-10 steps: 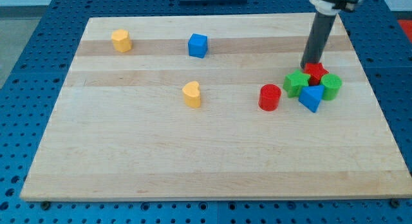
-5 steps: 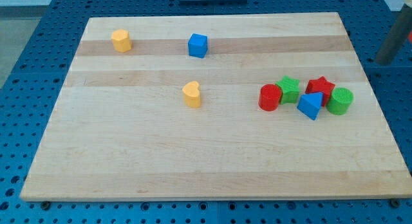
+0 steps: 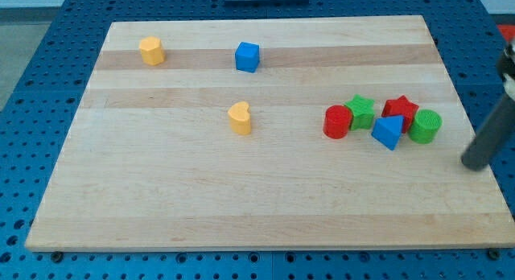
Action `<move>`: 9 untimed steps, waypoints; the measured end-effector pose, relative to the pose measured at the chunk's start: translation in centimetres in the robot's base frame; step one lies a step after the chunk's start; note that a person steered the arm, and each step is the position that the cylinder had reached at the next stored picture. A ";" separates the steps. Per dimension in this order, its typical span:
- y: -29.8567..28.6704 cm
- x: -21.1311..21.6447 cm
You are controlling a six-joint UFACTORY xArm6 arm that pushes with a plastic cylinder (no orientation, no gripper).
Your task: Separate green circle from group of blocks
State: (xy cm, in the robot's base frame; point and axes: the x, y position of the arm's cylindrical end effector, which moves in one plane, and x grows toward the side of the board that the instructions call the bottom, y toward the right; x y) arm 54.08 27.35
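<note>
Wooden desk (image 3: 265,207) on a blue perforated base. At right of frame, a cluster: red cylinder (image 3: 337,121), green star (image 3: 361,112), red star (image 3: 400,109), blue triangular block (image 3: 388,132), and green circle (image 3: 425,126) at its right end, touching the red star. My tip (image 3: 476,161), a bare rod without fingers, sits lower right of the green circle, apart from it.
</note>
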 end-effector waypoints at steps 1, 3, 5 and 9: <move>-3.8 0.0; -2.8 -9.6; -1.4 -4.0; -7.2 -14.8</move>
State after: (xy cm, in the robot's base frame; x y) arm 39.23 20.18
